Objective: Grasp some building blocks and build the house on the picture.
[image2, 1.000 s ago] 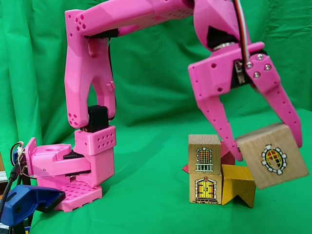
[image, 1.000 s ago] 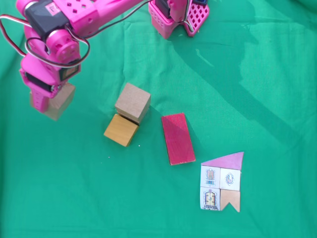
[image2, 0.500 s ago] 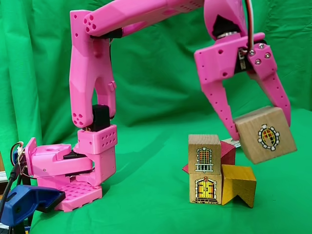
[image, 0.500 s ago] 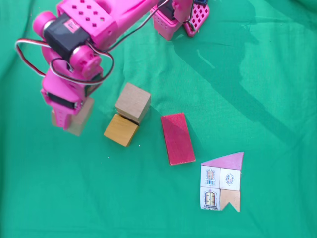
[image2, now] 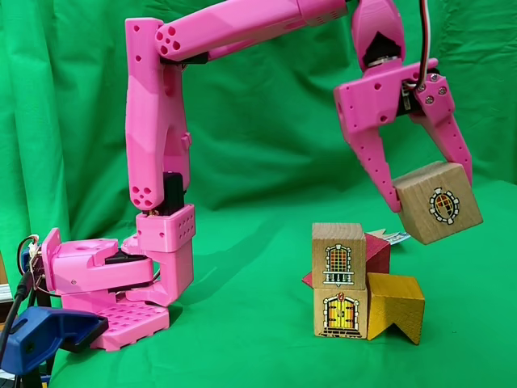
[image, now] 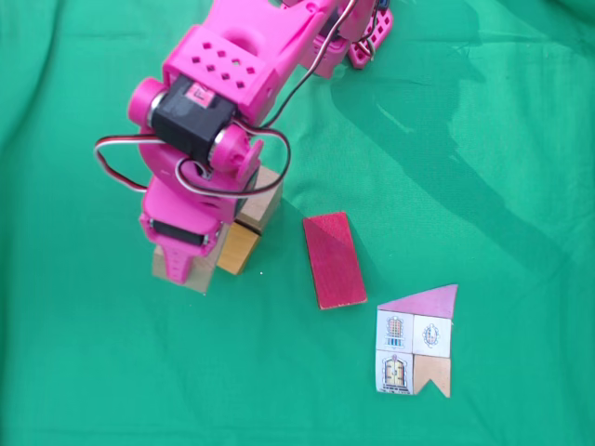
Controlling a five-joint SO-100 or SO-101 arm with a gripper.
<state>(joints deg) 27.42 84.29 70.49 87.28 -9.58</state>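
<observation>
Over the last second the pink arm (image2: 161, 121) has swung in from the left edge of the top-down fixed view toward the frame's middle and lifted its load higher in the side fixed view. The green surface (image: 483, 139) fills both frames. The tool (image2: 423, 192) pinches a pale cube with a round window (image2: 437, 204), tilted, in the air at the right of the side view, above and right of the stack. That stack stands at lower centre: window cube (image2: 339, 255) on door cube (image2: 340, 314), the orange-brown notched cube (image2: 397, 303) touching its right side. The dark-red block (image: 333, 259) lies flat at centre; the picture (image: 416, 342) sits lower right. The step in hand looks like carrying; next, level the cube and lower it onto the orange-brown one.
</observation>
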